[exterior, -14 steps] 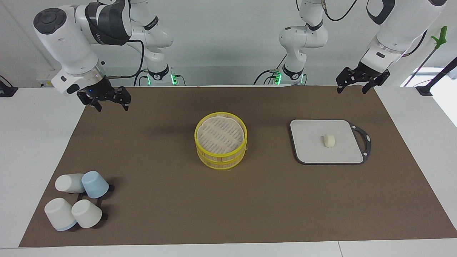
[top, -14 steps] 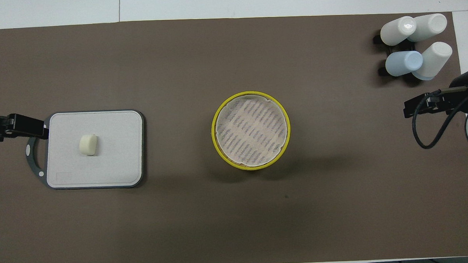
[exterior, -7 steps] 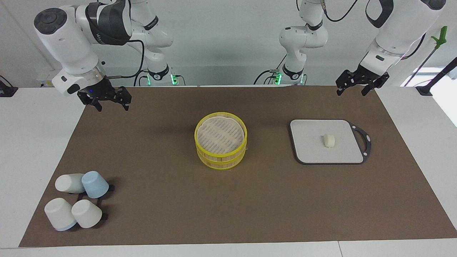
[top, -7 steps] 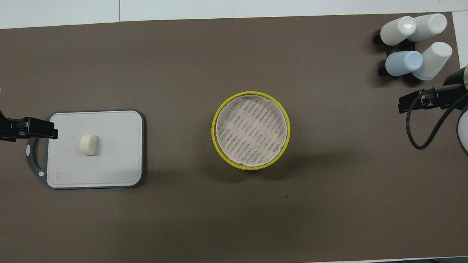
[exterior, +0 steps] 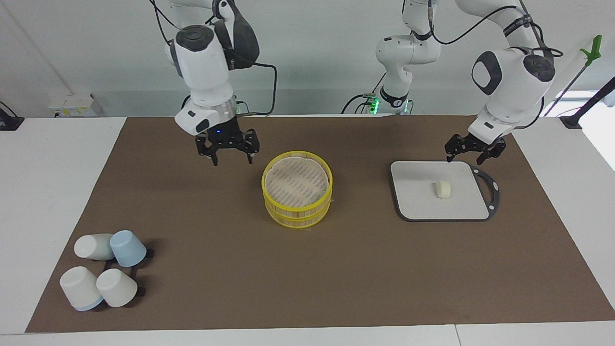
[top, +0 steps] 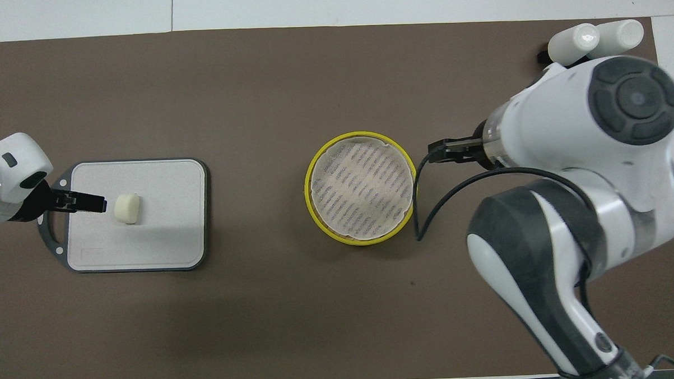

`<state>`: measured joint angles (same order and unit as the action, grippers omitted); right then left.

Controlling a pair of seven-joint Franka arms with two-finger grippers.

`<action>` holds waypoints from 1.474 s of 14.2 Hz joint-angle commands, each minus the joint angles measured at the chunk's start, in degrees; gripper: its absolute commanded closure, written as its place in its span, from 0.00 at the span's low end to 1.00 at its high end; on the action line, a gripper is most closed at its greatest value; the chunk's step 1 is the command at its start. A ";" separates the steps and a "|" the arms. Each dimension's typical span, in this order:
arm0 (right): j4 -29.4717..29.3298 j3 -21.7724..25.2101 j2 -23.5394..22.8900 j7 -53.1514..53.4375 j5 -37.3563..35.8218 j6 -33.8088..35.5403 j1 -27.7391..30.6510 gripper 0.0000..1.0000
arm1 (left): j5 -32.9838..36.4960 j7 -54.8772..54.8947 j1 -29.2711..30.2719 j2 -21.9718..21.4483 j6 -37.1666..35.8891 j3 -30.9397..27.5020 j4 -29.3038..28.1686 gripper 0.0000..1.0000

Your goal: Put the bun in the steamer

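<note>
The bun (exterior: 443,189) (top: 127,208), a small cream stub, lies on a flat grey board (exterior: 418,192) (top: 164,218) toward the left arm's end of the table. At mid-table stands the steamer (exterior: 297,181) (top: 361,187), with yellow rims and a pale slatted top. My left gripper (exterior: 465,159) (top: 93,203) hangs open over the board's edge nearest the left arm's end of the table, apart from the bun, holding nothing. Over the mat beside the steamer, toward the right arm's end, my right gripper (exterior: 232,161) (top: 439,152) hangs open and holds nothing.
Several white and pale blue cups (exterior: 103,269) (top: 595,39) lie on a small black rack at the corner of the brown mat (exterior: 365,269) farthest from the robots, at the right arm's end. The right arm covers part of them in the overhead view.
Both arms have swung in from the table's ends. The right gripper moved to just beside the steamer. The left gripper came down to the board's edge near the bun. Bun and steamer have not moved.
</note>
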<state>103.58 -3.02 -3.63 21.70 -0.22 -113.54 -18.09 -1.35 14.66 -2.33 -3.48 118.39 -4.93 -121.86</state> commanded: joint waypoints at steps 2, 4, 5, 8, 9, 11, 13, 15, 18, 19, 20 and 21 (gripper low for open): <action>-9.50 0.29 -8.56 14.64 1.18 1.29 -9.31 0.00 | 0.91 1.77 0.66 2.41 10.87 0.44 -6.54 0.00; -14.79 0.29 -13.40 22.30 1.36 1.57 -13.18 0.00 | 0.91 1.86 0.05 4.44 15.19 0.53 -8.22 0.00; -17.16 0.29 -15.77 24.42 1.19 1.74 -14.68 0.00 | 0.91 1.95 -0.91 5.14 16.16 0.53 -8.66 0.00; -22.88 0.56 -22.19 30.50 0.48 1.66 -18.73 0.00 | 0.91 3.96 -1.10 6.02 20.11 0.53 -10.76 0.00; -23.25 0.47 -23.43 30.94 0.39 0.79 -19.78 0.00 | 0.91 5.36 -1.01 6.55 22.30 0.53 -11.99 0.01; -23.08 0.38 -24.40 30.86 0.30 -0.10 -20.05 0.00 | 0.91 6.08 -0.92 6.82 24.17 0.53 -12.88 0.04; -23.16 0.38 -25.02 30.86 0.13 -0.01 -20.40 0.00 | 0.91 6.17 -0.92 7.52 24.69 0.53 -12.88 0.09; -23.16 0.64 -26.34 30.95 -0.40 0.16 -22.24 0.00 | 0.91 6.34 -1.10 8.74 25.92 0.53 -12.88 0.28; -23.16 0.47 -27.31 30.77 -2.50 0.07 -22.25 0.05 | 0.91 6.17 -1.01 9.19 26.11 0.53 -12.45 0.63; -23.08 0.47 -27.57 30.77 -3.20 -0.27 -22.25 0.10 | 0.91 6.17 -1.01 9.28 25.84 0.53 -12.18 0.65; -22.99 0.47 -27.57 30.69 -3.65 -0.28 -22.25 0.25 | 0.91 6.08 -1.01 9.28 25.75 0.53 -12.18 0.66; -23.07 0.56 -27.57 30.60 -3.74 -0.02 -22.25 0.55 | 0.91 6.08 -1.01 9.28 25.58 0.53 -12.00 0.75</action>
<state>81.91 -2.74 -30.40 51.97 -2.87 -113.83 -40.26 -1.33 20.42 -2.84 5.18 142.88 -3.74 -133.70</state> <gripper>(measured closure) 0.101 0.656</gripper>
